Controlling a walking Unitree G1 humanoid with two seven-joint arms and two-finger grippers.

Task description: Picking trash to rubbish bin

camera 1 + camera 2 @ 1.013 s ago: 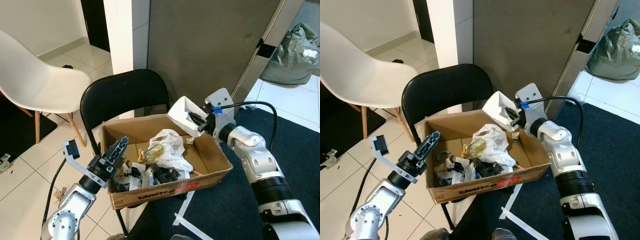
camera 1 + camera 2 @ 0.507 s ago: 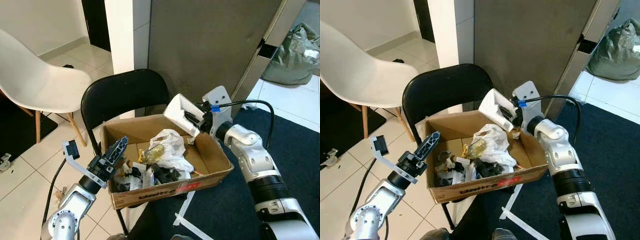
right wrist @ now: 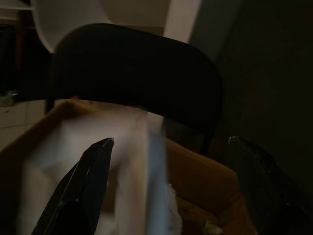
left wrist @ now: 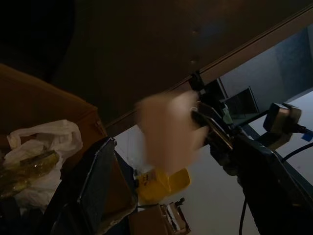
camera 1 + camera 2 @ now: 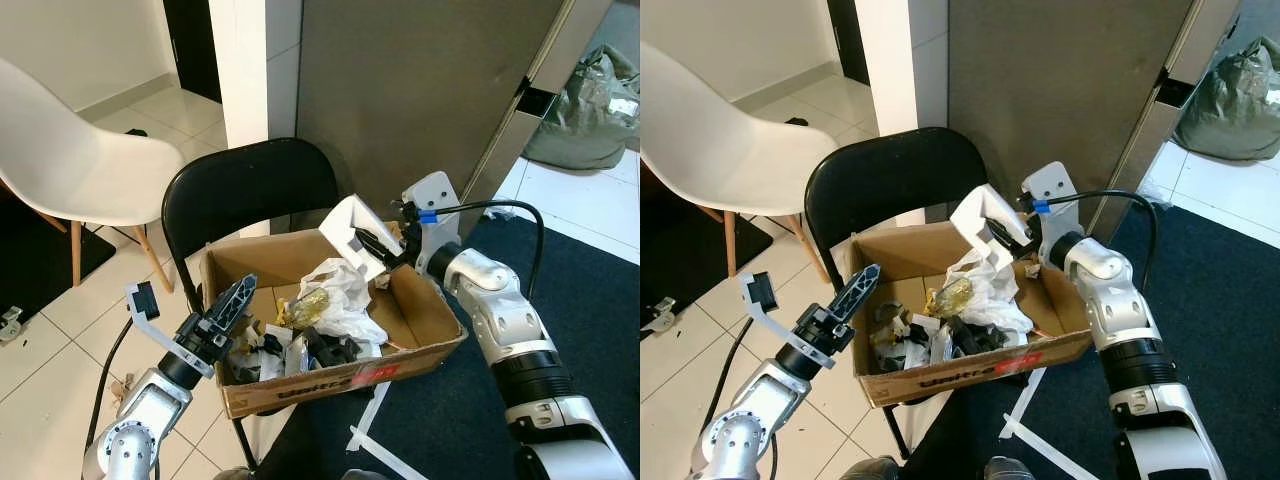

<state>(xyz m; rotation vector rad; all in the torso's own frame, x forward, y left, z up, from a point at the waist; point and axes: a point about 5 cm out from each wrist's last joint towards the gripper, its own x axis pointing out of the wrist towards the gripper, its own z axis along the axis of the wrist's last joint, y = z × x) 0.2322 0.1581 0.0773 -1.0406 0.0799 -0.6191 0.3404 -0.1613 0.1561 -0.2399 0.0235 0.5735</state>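
In the left eye view, the right gripper (image 5: 372,245) hangs over the far rim of the cardboard box (image 5: 432,322) at about one o'clock from the box's middle. A white carton (image 5: 346,232) lies tilted against its fingers, above the crumpled plastic bag (image 5: 338,296). To do this step well, I would bring the carton further over the box's open middle before it drops, so it lands inside and does not tip off the back edge. The left gripper (image 5: 232,300) waits at nine o'clock by the box's near-left wall, its two fingers pressed together on nothing. Count here: one box, one black folding chair (image 5: 245,190) under it, one white chair (image 5: 70,160) at ten o'clock.

The right eye view gives the same layout: one carton, one bag, and a heap of dark scraps (image 5: 940,340) in the box (too jumbled to count).

In the left wrist view, dim, the carton (image 4: 168,129) is a pale blur by the other arm's fingers.

In the right wrist view the two black fingers (image 3: 85,188) stand wide apart, and the carton (image 3: 122,147) shows as a smear between them; it may already be slipping free, though the blur leaves that uncertain.
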